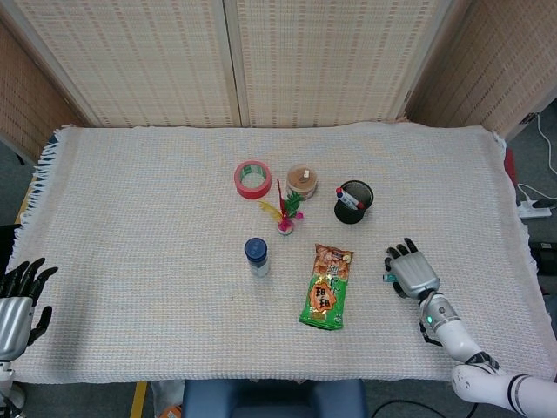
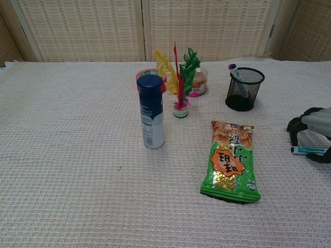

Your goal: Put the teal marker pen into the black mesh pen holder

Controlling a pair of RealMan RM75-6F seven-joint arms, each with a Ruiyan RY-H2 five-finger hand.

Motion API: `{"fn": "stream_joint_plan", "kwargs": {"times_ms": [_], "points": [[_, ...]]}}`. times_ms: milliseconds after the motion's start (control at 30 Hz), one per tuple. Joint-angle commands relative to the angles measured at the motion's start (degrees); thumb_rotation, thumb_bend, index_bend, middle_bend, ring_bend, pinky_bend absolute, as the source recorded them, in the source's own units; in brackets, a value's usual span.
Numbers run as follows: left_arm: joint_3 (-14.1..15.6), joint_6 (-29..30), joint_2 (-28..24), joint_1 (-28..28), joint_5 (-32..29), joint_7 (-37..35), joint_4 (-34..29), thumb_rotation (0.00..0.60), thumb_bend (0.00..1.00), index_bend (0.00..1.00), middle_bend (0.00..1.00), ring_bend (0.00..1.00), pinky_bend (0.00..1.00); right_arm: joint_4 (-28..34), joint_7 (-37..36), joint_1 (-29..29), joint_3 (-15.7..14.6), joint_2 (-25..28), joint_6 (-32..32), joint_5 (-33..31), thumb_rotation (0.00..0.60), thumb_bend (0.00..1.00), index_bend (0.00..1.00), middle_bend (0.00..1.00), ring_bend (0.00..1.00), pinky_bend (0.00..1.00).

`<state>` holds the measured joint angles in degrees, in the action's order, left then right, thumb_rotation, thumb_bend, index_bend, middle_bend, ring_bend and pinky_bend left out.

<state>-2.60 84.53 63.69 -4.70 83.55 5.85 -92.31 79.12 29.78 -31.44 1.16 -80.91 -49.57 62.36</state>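
At the lower left corner of the head view the left hand (image 1: 17, 296) hovers over the table's left edge, fingers loosely spread and holding nothing. In the middle of the frame stand a blue-capped bottle (image 1: 256, 256), a feather shuttlecock (image 1: 285, 215), a red tape roll (image 1: 252, 179) and a small brown jar (image 1: 302, 182); below them lies a green snack bag (image 1: 326, 286). Right of the jar stands the black mesh pen holder (image 1: 353, 201), with 1 pen already in it. At the lower right the right hand (image 1: 412, 271) arches over the teal marker pen (image 2: 309, 150), which lies flat on the cloth with its tip showing left of the hand. The fingers curve down around the pen, but I cannot tell if they grip it. The risk, as I judge it, is that the fingers roll the round pen away, or lift it tilted so it hits the holder rim
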Motion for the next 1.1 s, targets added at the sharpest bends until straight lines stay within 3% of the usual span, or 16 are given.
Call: {"fn": "stream_joint_plan", "kwargs": {"times_ms": [33, 667, 867, 1100], "points": [[-0.05, 0.12, 0.0, 0.05, -0.05, -0.02, 0.0, 0.6, 0.42, 0.18, 0.05, 0.0, 0.1, -0.35, -0.31, 0.05, -0.23, -0.39, -0.42, 0.5, 0.6, 0.34, 0.44, 0.15, 0.15, 0.0], [0.05, -0.04, 0.22, -0.01, -0.03, 0.44, 0.14, 0.6, 0.42, 0.18, 0.05, 0.0, 0.1, -2.12, -1.39, 0.43, -0.74, -1.35, -1.97, 2.13, 0.6, 0.38, 0.57, 0.18, 0.2, 0.04], [0.04, -0.2, 0.14, -0.07, -0.07, 0.11, 0.12, 0.6, 0.42, 0.19, 0.05, 0.0, 0.1, 1.52, -4.42, 0.65, 0.68, 0.82, -5.28, 5.54, 0.6, 0.4, 0.59, 0.2, 0.22, 0.05], [0.18, 0.19, 0.07, 0.04, 0.44, 0.18, -0.04, 0.6, 0.42, 0.19, 0.05, 0.0, 0.1, 10.26, -8.14, -0.17, 4.4, 5.12, -8.58, 8.0, 0.6, 0.4, 0.59, 0.2, 0.23, 0.06]]}}
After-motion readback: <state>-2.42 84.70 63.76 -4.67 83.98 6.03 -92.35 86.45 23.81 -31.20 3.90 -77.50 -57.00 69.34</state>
